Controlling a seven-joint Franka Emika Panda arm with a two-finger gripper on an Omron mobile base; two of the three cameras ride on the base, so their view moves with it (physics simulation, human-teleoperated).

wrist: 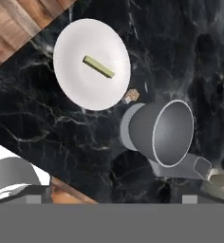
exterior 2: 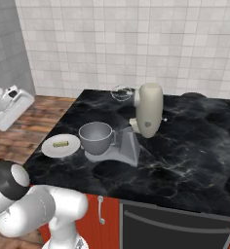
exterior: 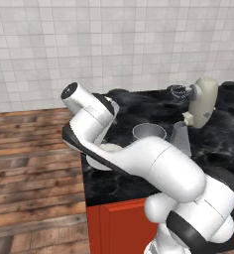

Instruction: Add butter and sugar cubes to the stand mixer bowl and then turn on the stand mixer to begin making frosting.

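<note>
The butter (wrist: 98,66) is a pale olive stick lying on a white plate (wrist: 71,90), which sits near the counter's left edge (exterior 2: 51,148). The sugar cubes (wrist: 130,96), a tiny tan lump, rest on the black counter between plate and stand mixer bowl (wrist: 168,133). The grey bowl (exterior 2: 95,136) sits empty on the mixer's base. The stand mixer (exterior 2: 148,109) has its cream head tilted up, with the whisk (exterior 2: 122,92) pointing back. My gripper (wrist: 111,199) hangs high above plate and bowl, open and empty, with its fingertips (wrist: 33,199) far apart.
The black marble counter (exterior 2: 185,155) ends at the left above a wooden floor (exterior: 29,163). Red cabinet fronts (exterior: 119,223) lie below it, and a tiled wall (exterior 2: 136,44) stands behind. My own arm hides part of the plate in the left base view.
</note>
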